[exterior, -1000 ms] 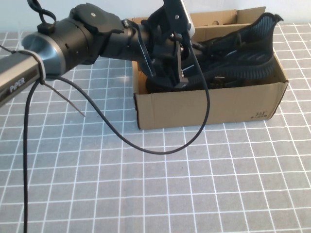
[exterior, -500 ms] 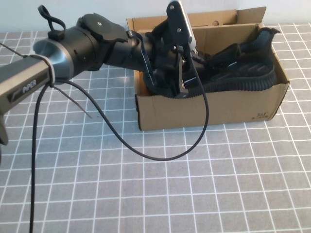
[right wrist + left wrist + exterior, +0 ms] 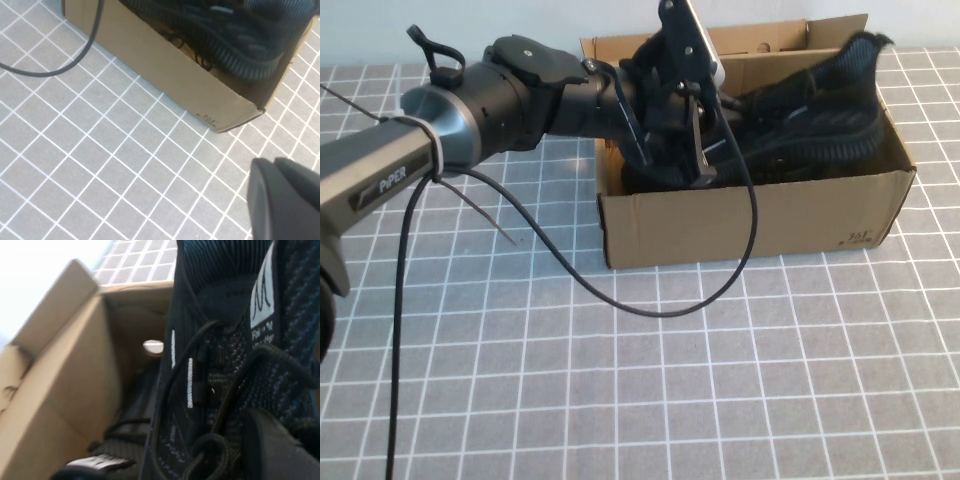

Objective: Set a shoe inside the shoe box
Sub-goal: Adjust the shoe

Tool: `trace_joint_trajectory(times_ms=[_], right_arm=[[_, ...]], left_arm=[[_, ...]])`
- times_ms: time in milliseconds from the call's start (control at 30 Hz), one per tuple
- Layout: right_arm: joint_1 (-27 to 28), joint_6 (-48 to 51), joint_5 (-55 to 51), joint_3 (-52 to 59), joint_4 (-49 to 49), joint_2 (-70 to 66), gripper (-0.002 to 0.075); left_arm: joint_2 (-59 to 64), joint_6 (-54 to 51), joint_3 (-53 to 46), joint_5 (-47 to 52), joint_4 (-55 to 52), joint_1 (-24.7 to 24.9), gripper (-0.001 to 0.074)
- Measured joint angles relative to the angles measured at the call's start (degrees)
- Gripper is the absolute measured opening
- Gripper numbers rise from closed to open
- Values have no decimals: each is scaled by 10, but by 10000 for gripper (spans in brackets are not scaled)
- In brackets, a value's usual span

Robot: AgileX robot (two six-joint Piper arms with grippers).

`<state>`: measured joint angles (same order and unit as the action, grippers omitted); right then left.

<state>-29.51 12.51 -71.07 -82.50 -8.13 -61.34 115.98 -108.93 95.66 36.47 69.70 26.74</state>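
The brown cardboard shoe box [image 3: 750,215] stands at the back of the table with its lid flap open behind it. A black knit shoe [image 3: 810,120] lies inside, its heel raised against the right end. My left gripper [image 3: 700,165] reaches down into the box's left part and is shut on the shoe at the laces. The left wrist view shows the shoe's tongue label and white dashes [image 3: 225,355], one finger [image 3: 280,450] against it, and the box wall [image 3: 65,380] with its round hole [image 3: 153,346]. My right gripper [image 3: 272,167] is shut and empty, hovering above the table in front of the box's printed corner [image 3: 165,65].
A black cable [image 3: 650,305] hangs from the left arm and loops down over the box's front onto the grey gridded mat [image 3: 720,400]. More dark laces lie low in the box beside the held shoe [image 3: 125,430]. The right arm is out of the high view.
The left gripper dipped into the box with the shoe, then rose slightly; the shoe's heel dropped and tipped up again against the right end.
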Motion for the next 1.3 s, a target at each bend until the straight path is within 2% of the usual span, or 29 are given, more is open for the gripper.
trace_joint_trajectory(times_ms=[267,567,800,1300], right_arm=[[0,0,0,0,2,0,-16],[0,5,0,0,14,0,-16],[0,13,0,0,19,0,-16],[0,17,0,0,42,0,-16]], left_arm=[[1,-43,0,18,-22,1,20],[23,-47,0,3,-26,1,22],[26,-43,0,37,-26,1,21],[59,-37,5,45,-25,1,20]])
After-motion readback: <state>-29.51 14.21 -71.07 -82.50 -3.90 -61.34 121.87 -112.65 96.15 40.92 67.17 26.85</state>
